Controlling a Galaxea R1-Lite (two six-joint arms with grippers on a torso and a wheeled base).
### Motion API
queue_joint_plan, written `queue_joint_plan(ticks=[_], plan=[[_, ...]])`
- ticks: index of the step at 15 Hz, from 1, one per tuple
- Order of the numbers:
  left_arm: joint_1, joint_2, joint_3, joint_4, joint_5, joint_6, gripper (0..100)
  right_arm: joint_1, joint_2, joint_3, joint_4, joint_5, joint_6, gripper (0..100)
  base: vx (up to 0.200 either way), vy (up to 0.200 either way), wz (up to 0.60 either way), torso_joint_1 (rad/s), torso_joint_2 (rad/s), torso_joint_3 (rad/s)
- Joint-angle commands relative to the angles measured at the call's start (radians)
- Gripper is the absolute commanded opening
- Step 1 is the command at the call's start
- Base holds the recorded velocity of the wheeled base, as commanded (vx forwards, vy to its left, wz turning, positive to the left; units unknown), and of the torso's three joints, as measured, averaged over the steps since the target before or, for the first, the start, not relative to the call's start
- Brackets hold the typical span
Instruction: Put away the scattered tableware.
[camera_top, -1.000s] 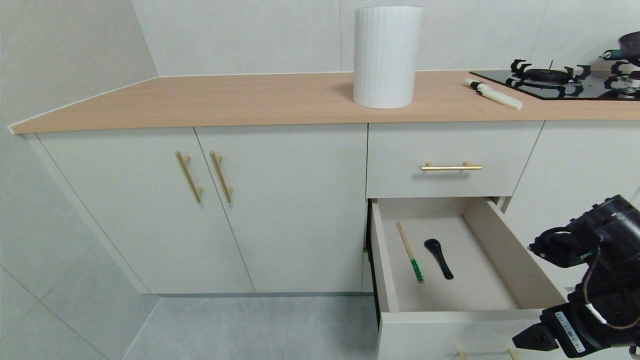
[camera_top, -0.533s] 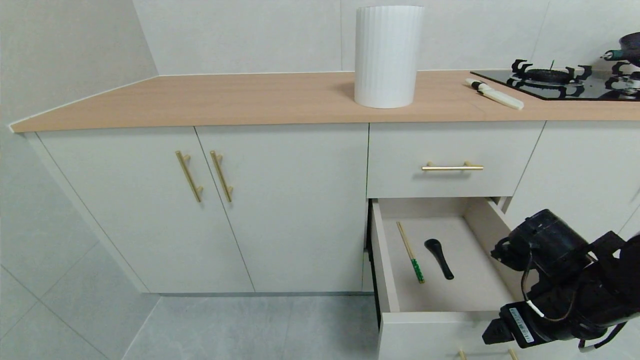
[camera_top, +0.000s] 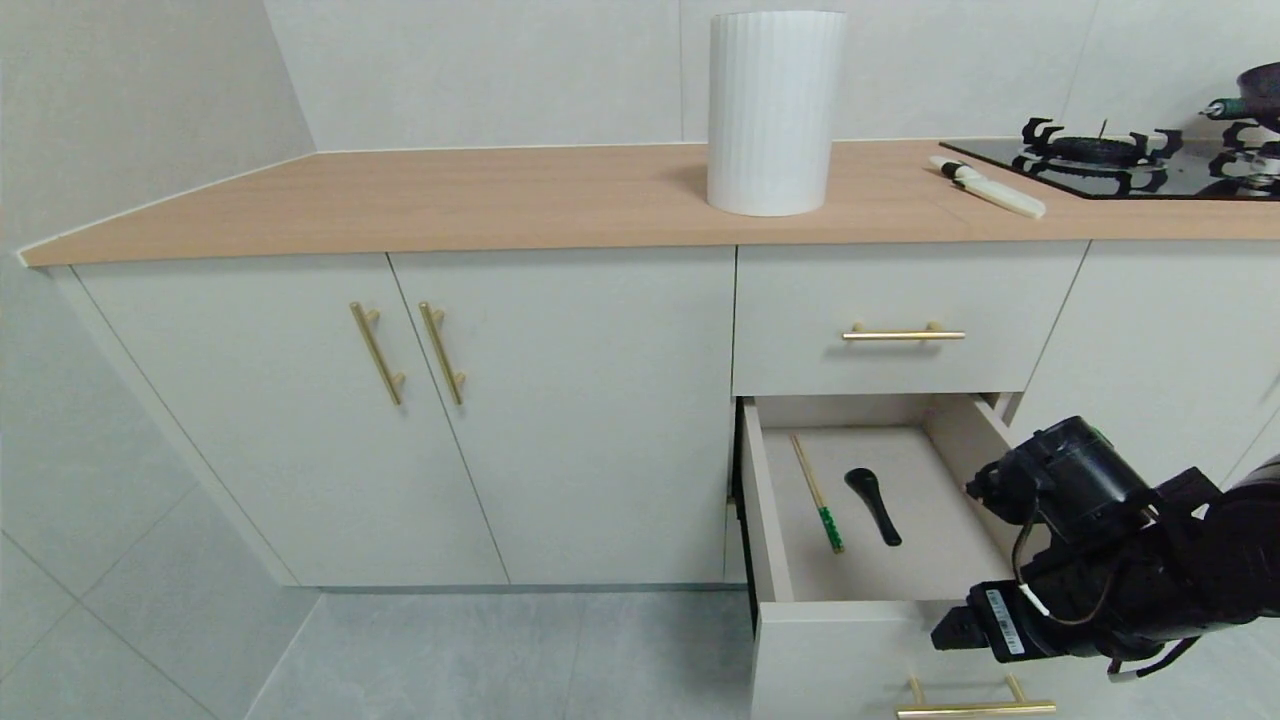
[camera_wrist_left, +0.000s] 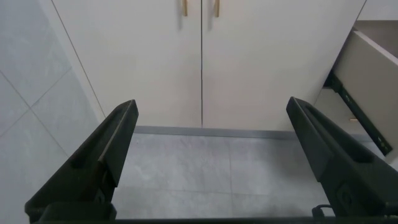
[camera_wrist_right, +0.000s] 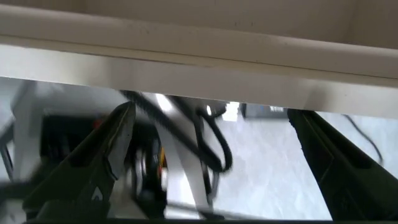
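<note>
Inside the pulled-out pale drawer (camera_top: 766, 520), green-tipped wooden chopsticks (camera_top: 818, 493) and a black spoon (camera_top: 873, 506) were laid apart, right gripper (camera_wrist_right: 209, 115) spread, seemingly at its front, left gripper (camera_wrist_left: 211, 106) spread above grey floor (camera_wrist_left: 186, 168).

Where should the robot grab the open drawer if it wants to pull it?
By the gold bar handle on the open drawer's front, at its middle, coming straight from the front. The bar lies level and stands off the panel on two posts, so there is probably room to pinch it from above and below.
</note>
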Motion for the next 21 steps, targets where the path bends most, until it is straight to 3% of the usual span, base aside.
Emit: queue_joint_plan(ticks=[1, 8, 14, 17, 21], plan=[[0.0, 0.0, 0.0, 0.0, 0.0, 0.0, 100, 0.0, 0.02, 0.032, -0.062, -0.004, 0.005, 100, 0.0, 0.0, 0.0, 0.0, 0.0, 0.0], [0.0, 0.0, 0.0, 0.0, 0.0, 0.0, 100, -0.018, 0.147, 0.119, -0.448, -0.086, 0.028, 100, 0.0, 0.0, 0.0, 0.0, 0.0, 0.0], [0.0, 0.0, 0.0, 0.0, 0.0, 0.0, 100, -0.076, 0.388, 0.193, -0.958, -0.172, 0.028, 100, 0.0, 0.0, 0.0, 0.0, 0.0, 0.0], [0.0, 0.0, 0.0, 0.0, 0.0, 0.0, 100, -0.092, 0.532, 0.19, -1.254, -0.211, 0.016, 100, 0.0, 0.0, 0.0, 0.0, 0.0, 0.0], [0.0, 0.0, 0.0, 0.0, 0.0, 0.0, 100, -0.121, 0.646, 0.108, -1.419, -0.212, -0.059, 100, 0.0, 0.0, 0.0, 0.0, 0.0, 0.0]])
